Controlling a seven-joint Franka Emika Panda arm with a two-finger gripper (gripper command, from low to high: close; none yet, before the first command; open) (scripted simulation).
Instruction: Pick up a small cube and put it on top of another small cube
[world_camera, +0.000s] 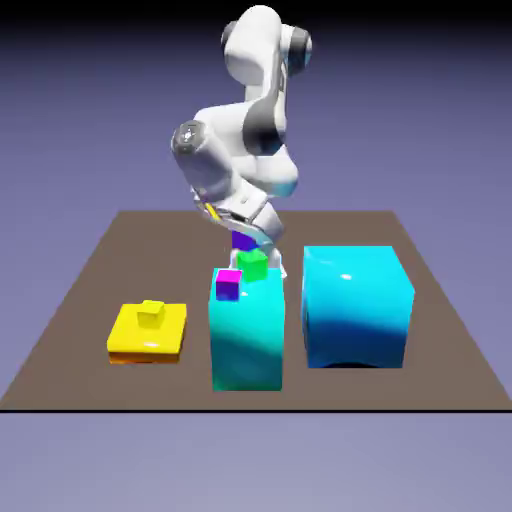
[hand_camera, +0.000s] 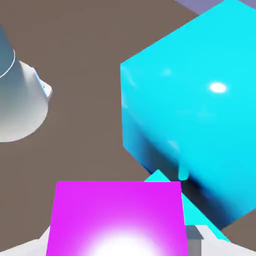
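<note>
The magenta cube (hand_camera: 117, 215) is large in the hand view, between the two finger tips, and its face is smooth and glossy, with a white shine. The fingers of the gripper (world_camera: 258, 265) stand apart, one at each side, but the cube hides their inner sides, so I cannot tell if they press on it or are free. In the exterior view this cube is just under the hand and looks darker, blue-violet, directly above the green cube (world_camera: 252, 265); if they touch, I cannot tell.

The green cube is bright and has sharp edges, and it appears at the back of the top of the tall cyan block (world_camera: 247, 335). Near it, at the front left of this top, is another magenta cube (world_camera: 229, 284), with a darker front face. At the exterior view's right stands the big cyan block (world_camera: 352, 305), wide and shiny, turning deep blue below. At the left, a small yellow cube (world_camera: 151, 314) rests on a flat, glossy yellow slab (world_camera: 148, 346).

The table (world_camera: 190, 390) is flat, brown and dull. Around is a plain blue-violet backdrop (world_camera: 80, 120), darker at the top.
</note>
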